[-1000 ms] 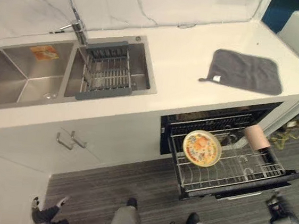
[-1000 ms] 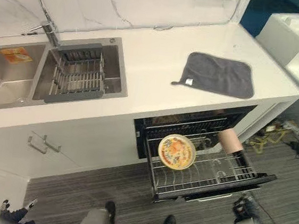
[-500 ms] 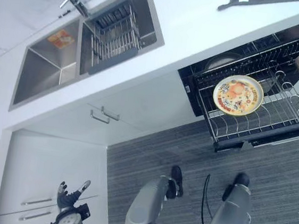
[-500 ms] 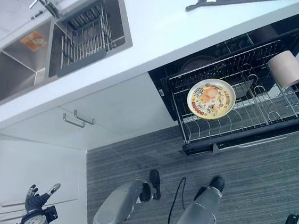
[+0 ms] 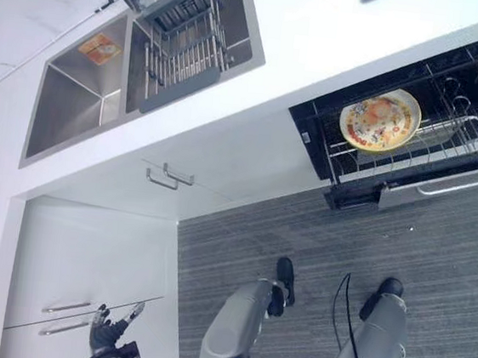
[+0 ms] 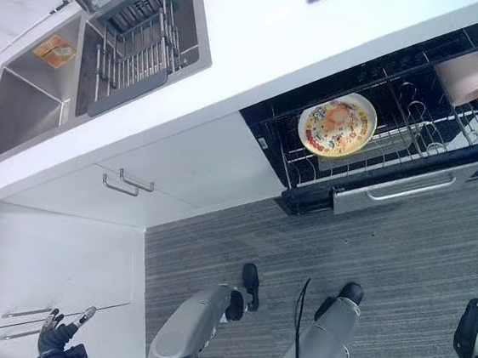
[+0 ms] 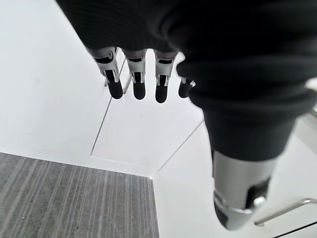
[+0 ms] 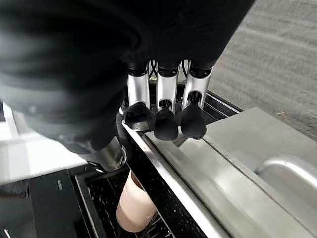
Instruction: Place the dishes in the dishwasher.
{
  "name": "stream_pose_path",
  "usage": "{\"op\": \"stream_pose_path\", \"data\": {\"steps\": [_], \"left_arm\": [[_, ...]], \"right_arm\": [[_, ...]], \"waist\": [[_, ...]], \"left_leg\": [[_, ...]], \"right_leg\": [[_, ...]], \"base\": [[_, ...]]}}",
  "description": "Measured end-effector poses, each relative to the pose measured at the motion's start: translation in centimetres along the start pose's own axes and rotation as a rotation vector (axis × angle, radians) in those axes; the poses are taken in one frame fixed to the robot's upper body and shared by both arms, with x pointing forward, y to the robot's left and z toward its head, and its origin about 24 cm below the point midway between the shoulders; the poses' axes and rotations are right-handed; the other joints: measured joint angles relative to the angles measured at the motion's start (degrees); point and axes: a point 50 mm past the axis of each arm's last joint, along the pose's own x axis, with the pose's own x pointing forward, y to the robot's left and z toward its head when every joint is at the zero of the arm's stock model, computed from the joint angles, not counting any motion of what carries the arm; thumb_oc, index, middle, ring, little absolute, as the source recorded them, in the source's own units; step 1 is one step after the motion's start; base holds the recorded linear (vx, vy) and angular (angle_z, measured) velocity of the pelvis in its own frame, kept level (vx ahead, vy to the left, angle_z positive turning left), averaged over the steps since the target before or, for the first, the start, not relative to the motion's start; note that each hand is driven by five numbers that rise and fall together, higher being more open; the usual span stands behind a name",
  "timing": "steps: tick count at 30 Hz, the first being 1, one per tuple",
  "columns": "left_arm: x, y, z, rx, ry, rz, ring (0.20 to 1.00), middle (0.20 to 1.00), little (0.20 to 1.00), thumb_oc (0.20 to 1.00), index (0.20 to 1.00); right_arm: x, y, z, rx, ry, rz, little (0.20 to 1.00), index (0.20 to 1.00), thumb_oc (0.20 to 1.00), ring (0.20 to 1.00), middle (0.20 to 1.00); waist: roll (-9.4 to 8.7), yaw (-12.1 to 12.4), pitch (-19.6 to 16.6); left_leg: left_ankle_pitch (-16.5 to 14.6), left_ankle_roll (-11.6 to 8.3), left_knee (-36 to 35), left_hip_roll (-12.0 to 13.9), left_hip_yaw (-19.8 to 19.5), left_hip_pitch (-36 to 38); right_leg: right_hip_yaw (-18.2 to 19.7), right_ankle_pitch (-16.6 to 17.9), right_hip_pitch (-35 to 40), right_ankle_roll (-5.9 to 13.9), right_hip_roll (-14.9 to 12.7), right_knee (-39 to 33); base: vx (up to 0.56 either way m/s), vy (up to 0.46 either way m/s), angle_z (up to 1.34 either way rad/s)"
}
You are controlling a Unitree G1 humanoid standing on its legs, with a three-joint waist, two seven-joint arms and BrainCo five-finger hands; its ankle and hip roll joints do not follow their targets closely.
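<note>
Rack (image 6: 414, 142) pushed further in — plate (image 6: 337, 124) aboard; right hand (image 8: 166, 116) pressing front.

No readable text, numbers or signs. Plate (image 6: 337, 123) in dishwasher rack (image 6: 396, 144): colourful picture print, no legible words. Orange item (image 5: 99, 46) in sink (image 5: 67, 101): printing too small to read.
</note>
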Motion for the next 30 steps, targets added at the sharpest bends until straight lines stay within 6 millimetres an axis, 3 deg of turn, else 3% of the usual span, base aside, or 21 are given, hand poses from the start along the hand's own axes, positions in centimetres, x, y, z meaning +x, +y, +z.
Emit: {"op": "stream_pose_path", "data": {"steps": [4,5,7,9,13,16,19,21,24,30], "left_arm": [[0.1,0.6,-0.1,-0.033,0.011,0.002,1.000,1.000,1.000,1.000,1.000],[0.1,0.8,-0.4,-0.032,0.017,-0.005,1.000,1.000,1.000,1.000,1.000],[-0.2,3.3,-1.9,-0.043,0.073,0.035,1.000,1.000,1.000,1.000,1.000],[-0.2,4.9,-2.2,-0.076,0.093,0.071,1.000,1.000,1.000,1.000,1.000],[-0.2,5.2,-2.4,-0.075,0.100,0.029,1.000,1.000,1.000,1.000,1.000],[-1.2,7.7,-4.8,-0.067,0.198,0.090,1.000,1.000,1.000,1.000,1.000],[-2.1,9.5,-6.1,-0.054,0.255,0.114,1.000,1.000,1.000,1.000,1.000],[-2.2,9.7,-6.4,-0.049,0.272,0.094,1.000,1.000,1.000,1.000,1.000],[-2.3,10.1,-6.5,-0.044,0.273,0.080,1.000,1.000,1.000,1.000,1.000],[-1.5,8.9,-5.5,-0.030,0.235,-0.002,1.000,1.000,1.000,1.000,1.000]], "right_arm": [[0.1,0.8,0.9,-0.037,-0.027,0.005,0.200,0.200,0.200,0.200,0.200],[0.2,1.2,1.5,-0.058,-0.037,-0.009,0.200,0.200,0.200,0.200,0.200],[0.5,2.4,3.1,-0.129,-0.050,-0.039,0.200,0.200,0.200,0.200,0.200],[0.4,2.6,4.5,-0.122,-0.095,-0.055,0.200,0.200,0.200,0.200,0.200],[0.4,1.7,6.8,-0.066,-0.126,-0.129,0.200,0.200,0.200,0.200,0.200],[0.1,0.8,9.0,-0.094,-0.147,-0.189,0.200,0.200,0.200,0.200,0.200],[0.0,0.8,9.4,-0.207,-0.142,-0.202,0.200,0.200,0.200,0.200,0.200],[-0.1,0.8,10.1,-0.247,-0.157,-0.210,0.200,0.200,0.200,0.200,0.200],[-0.2,1.1,10.8,-0.284,-0.169,-0.214,0.200,0.200,0.200,0.200,0.200],[-0.1,1.8,10.4,-0.312,-0.156,-0.187,0.200,0.200,0.200,0.200,0.200]], "waist": [[0.34,1.4,-0.3],[0.58,1.7,-0.4],[0.80,2.3,-0.6],[1.19,3.7,-0.9],[2.92,6.9,-2.2],[4.52,9.1,-3.5],[4.70,8.8,-3.6],[4.85,8.9,-3.7],[4.89,9.0,-3.7],[4.55,9.1,-3.5]], "left_leg": [[1.4,-0.74,-2.6,0.3,-0.7,0.6],[3.1,-0.90,-5.7,-0.1,-0.8,1.6],[5.8,-0.91,-10.8,-0.8,-1.7,3.1],[6.6,-1.73,-10.3,-0.8,-2.8,1.6],[7.5,-2.96,-11.0,-0.9,-5.9,-0.2],[8.7,-4.33,-12.4,-1.0,-8.1,0.0],[8.9,-4.73,-11.9,-1.2,-9.0,-0.3],[9.1,-4.99,-11.0,-1.4,-9.5,-1.9],[9.3,-5.23,-10.2,-1.2,-9.8,-3.2],[9.6,-5.79,-10.4,0.0,-10.8,-3.3]], "right_leg": [[-0.9,-0.4,-0.6,-0.06,0.2,0.8],[-1.1,-0.6,-0.7,0.04,0.2,0.6],[-1.6,-2.4,-2.0,-0.93,-0.4,2.2],[-2.0,-3.5,-4.0,-1.24,-1.3,5.1],[-4.2,-7.4,-5.8,-2.54,-3.0,10.5],[-6.1,-10.3,-5.8,-3.30,-4.7,14.1],[-6.6,-11.5,-6.2,-3.77,-5.5,15.9],[-6.7,-12.5,-7.5,-3.40,-6.0,16.9],[-6.7,-13.2,-8.7,-4.64,-6.1,18.0],[-7.5,-12.7,-8.6,-5.46,-4.8,18.5]], "base": [[0.03,0.015,0.07],[0.05,0.017,0.04],[0.02,-0.007,0.20],[-0.01,-0.048,0.29],[-0.01,-0.058,0.39],[0.02,-0.045,0.40],[0.01,-0.008,0.18],[0.02,0.017,0.17],[0.02,0.007,0.06],[-0.01,0.015,-0.01]]}}
